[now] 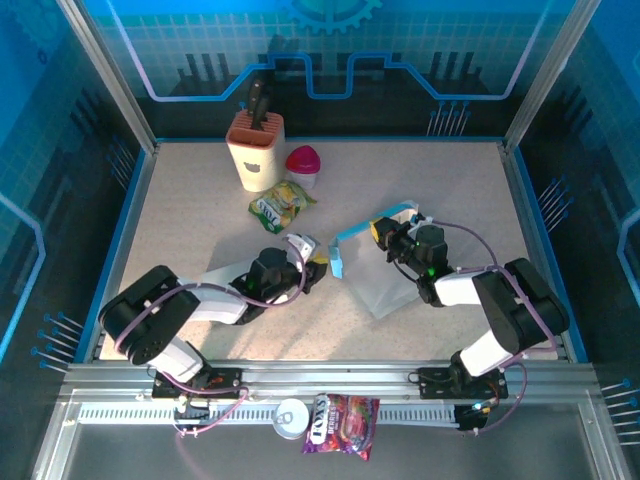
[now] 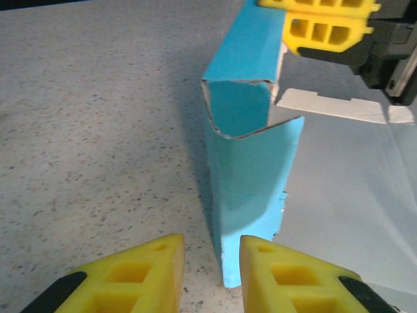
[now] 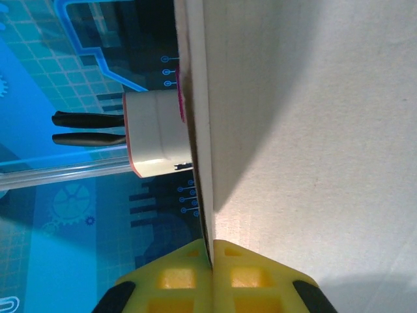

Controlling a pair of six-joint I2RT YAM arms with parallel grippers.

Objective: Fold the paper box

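Pinch of the right gripper (image 3: 213, 270) on a thin edge of the blue-and-white paper box (image 2: 251, 176) shows from its wrist; the left gripper (image 2: 212, 274), reaching low, stands narrowly parted.

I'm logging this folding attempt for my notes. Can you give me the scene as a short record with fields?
box: paper box, blue outside, white inside, one blue panel standing upright, mid-table
left gripper: open, fingertips at the near end of the upright blue panel, nothing clamped
right gripper: shut on a thin panel of the paper box
other items: knife block, pink-lidded container and snack bag, toward the far side of the table
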